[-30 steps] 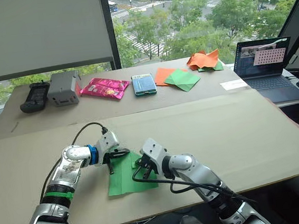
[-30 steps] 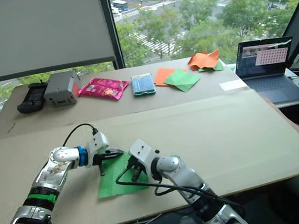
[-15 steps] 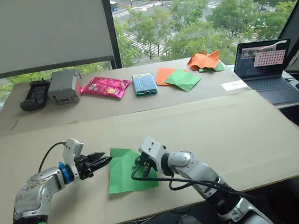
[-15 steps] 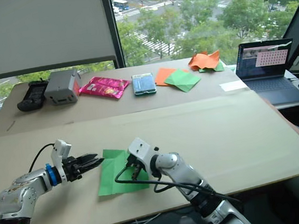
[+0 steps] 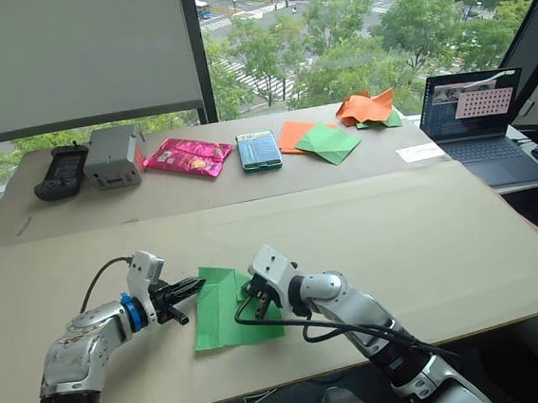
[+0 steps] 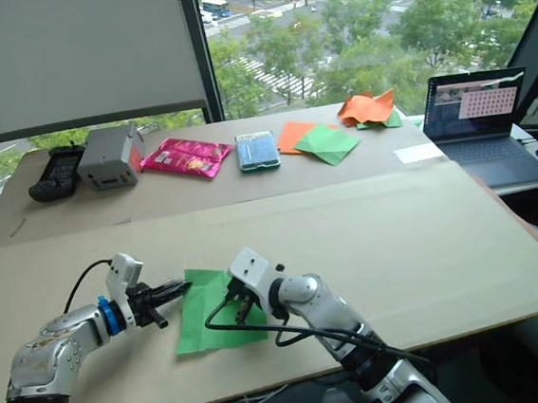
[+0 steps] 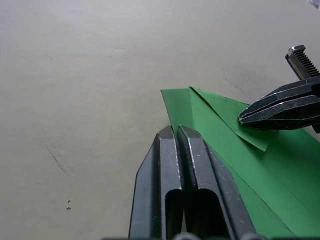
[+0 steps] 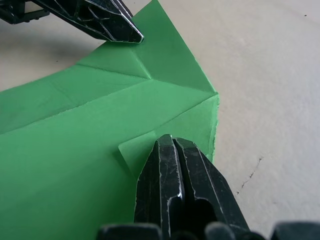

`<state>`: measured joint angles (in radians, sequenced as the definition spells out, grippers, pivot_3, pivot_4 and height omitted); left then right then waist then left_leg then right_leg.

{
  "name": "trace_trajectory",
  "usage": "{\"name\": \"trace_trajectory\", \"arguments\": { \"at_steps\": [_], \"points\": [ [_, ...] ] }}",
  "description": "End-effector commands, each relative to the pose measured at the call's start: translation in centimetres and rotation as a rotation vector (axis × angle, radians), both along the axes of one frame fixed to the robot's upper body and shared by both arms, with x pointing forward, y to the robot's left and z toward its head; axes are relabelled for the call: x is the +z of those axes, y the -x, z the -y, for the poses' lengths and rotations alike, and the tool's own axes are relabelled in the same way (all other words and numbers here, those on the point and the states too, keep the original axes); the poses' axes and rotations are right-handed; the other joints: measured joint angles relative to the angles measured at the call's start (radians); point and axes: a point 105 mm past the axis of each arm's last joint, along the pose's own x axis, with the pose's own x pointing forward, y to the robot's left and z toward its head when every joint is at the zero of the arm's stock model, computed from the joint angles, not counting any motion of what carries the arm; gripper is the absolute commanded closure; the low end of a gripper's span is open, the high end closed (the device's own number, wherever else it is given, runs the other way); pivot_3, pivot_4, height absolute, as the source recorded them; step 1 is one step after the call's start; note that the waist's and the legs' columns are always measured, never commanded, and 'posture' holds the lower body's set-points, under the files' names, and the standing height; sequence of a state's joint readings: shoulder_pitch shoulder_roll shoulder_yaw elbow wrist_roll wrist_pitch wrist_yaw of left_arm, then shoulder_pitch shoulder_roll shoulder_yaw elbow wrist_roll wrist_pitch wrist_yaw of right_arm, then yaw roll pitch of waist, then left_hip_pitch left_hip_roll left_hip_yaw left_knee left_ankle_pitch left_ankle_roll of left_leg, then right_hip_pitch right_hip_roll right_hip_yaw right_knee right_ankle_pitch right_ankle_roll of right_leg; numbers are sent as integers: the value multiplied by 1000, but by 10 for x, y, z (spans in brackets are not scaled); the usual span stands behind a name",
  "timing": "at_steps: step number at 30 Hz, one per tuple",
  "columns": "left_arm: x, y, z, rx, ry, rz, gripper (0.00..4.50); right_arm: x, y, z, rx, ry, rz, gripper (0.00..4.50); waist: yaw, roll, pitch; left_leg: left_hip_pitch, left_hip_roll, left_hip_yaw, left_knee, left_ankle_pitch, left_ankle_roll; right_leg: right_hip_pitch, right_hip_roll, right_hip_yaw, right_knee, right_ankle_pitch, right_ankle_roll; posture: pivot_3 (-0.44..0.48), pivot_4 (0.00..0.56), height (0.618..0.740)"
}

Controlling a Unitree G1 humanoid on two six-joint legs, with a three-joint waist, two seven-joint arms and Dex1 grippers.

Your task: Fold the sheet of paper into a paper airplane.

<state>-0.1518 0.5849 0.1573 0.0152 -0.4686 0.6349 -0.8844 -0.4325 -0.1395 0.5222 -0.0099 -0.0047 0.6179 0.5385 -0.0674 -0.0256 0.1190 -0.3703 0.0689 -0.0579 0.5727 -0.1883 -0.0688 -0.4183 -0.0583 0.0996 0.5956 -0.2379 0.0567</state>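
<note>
2 grippers meet at the sheet of paper. The left gripper, fingers pressed together, touches its left edge. The right gripper, also closed, presses its small folded flap.

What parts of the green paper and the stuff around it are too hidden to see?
- Creased bright green sheet of paper: its far right part lies under the right gripper in the head views.
- In the right wrist view, shut jaws cover the small turned-up flap's base.
- Open laptop screen: too small to read.
</note>
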Motion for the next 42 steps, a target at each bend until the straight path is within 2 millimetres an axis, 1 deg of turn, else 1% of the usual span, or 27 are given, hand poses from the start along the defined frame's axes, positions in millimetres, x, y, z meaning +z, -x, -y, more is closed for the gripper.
{"name": "trace_trajectory", "arguments": {
  "at_steps": [1, 5, 9, 14, 17, 19, 21, 23, 28, 31, 35, 40, 42],
  "points": [
    [12, -4, 5, -50, -67, 79, 4475, -20, 1, 8, -29, 66, -54, 4500, 0, 0, 0, 0, 0, 0, 0, 0, 0, 0, 0, 0, 0, 0, 0, 0, 150, 725],
    [10, 2, 10, -119, -159, 124, 4475, -20, 2, 8, -36, 59, -61, 4500, 0, 0, 0, 0, 0, 0, 0, 0, 0, 0, 0, 0, 0, 0, 0, 0, 150, 725],
    [5, 14, 20, -236, -215, 138, 4475, -19, 0, 8, -43, 52, -61, 4500, 1, 2, 0, 0, 0, 0, 0, 0, 0, 0, 0, 0, 0, 0, 0, 0, 150, 725],
    [-3, 14, 25, -271, -254, 137, 4475, -17, -1, 8, -52, 44, -62, 4500, 1, 2, 0, 0, 0, 1, 0, 0, 0, -1, -1, 0, 0, 0, 0, 0, 150, 725],
    [-5, 15, 30, -297, -259, 130, 4475, -12, -4, 7, -67, 19, -52, 4500, 1, 2, 0, -1, 0, 1, 0, 0, 0, -1, -1, 0, 0, 0, 0, 0, 150, 725],
    [-9, 14, 29, -297, -279, 122, 4475, -3, -7, 4, -66, -16, -28, 4500, 3, 2, 0, -1, 0, 1, 0, 0, 0, -1, -1, 0, 0, 0, 0, 0, 150, 725],
    [-12, 12, 27, -296, -300, 120, 4475, 10, -11, -1, -69, -78, 1, 4500, 5, 2, 0, -1, 0, 1, 0, 0, 0, -1, -1, 0, 0, 0, 0, 0, 150, 725],
    [-13, 12, 27, -303, -312, 120, 4475, 16, -16, -5, -80, -104, 19, 4500, 7, 2, 0, -2, 0, 1, 0, 0, 0, -1, -1, 0, 0, 0, 0, 0, 150, 725],
    [-15, 13, 26, -313, -326, 117, 4475, 18, -27, -9, -102, -124, 34, 4500, 7, 3, 1, -2, 0, 1, 0, 0, 0, -1, -1, 0, 0, 0, 0, 0, 150, 725],
    [-16, 13, 25, -317, -335, 114, 4475, 23, -31, -17, -94, -149, 51, 4500, 7, 3, 1, -3, 0, 1, 0, 0, 0, -1, 0, 0, 0, 0, 0, 0, 150, 725],
    [-19, 14, 23, -327, -364, 111, 4475, 31, -33, -27, -83, -195, 71, 4500, 6, 4, 1, -3, 0, 1, 0, 2, 4, -1, 0, 0, 1, 0, 0, 0, 150, 725],
    [-22, 14, 24, -340, -387, 112, 4475, 33, -30, -33, -62, -211, 78, 4500, 6, 4, 1, -3, 0, 1, 0, 2, 4, -1, 0, 0, 1, 0, 0, 0, 150, 725],
    [-23, 15, 23, -342, -390, 113, 4475, 31, -30, -34, -62, -200, 74, 4500, 7, 4, 1, -3, 0, 1, 0, 2, 4, -1, 0, 0, 1, 0, 0, 0, 150, 725]
  ]
}}
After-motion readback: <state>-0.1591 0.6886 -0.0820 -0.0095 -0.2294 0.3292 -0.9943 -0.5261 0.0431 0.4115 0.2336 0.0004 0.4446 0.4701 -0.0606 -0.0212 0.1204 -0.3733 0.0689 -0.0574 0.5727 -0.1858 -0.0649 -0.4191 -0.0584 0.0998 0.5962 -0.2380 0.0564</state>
